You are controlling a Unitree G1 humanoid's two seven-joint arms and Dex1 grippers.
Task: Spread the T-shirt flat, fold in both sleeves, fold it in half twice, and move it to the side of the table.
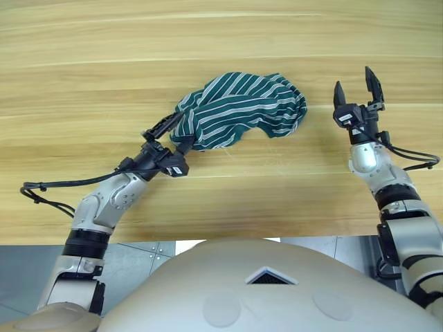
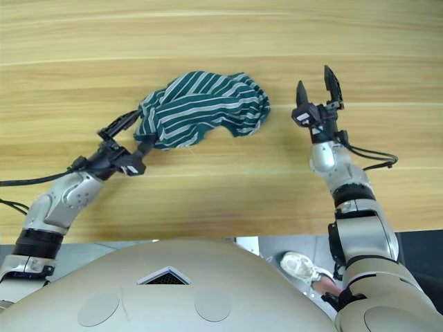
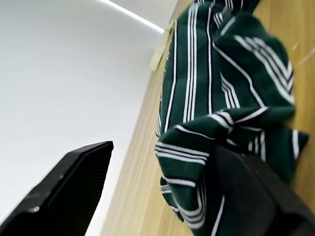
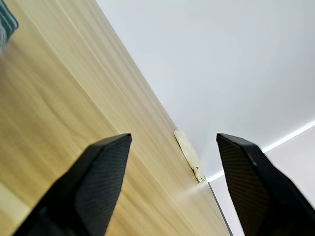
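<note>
A dark green T-shirt (image 1: 242, 109) with white stripes lies bunched in a heap at the middle of the wooden table (image 1: 208, 41). My left gripper (image 1: 178, 131) is open at the heap's near left edge, one finger over the cloth and the other beside it. The striped cloth (image 3: 216, 98) is close up in the left wrist view, against one finger (image 3: 246, 191). My right gripper (image 1: 356, 86) stands open just right of the heap, fingers pointing away from me with nothing between them; in the right wrist view its fingertips (image 4: 108, 162) frame bare table.
Bare wood stretches on all sides of the heap. The table's near edge (image 1: 228, 238) runs beneath my arms, with grey floor below. A small beige scrap (image 4: 189, 156) lies at the table's far edge.
</note>
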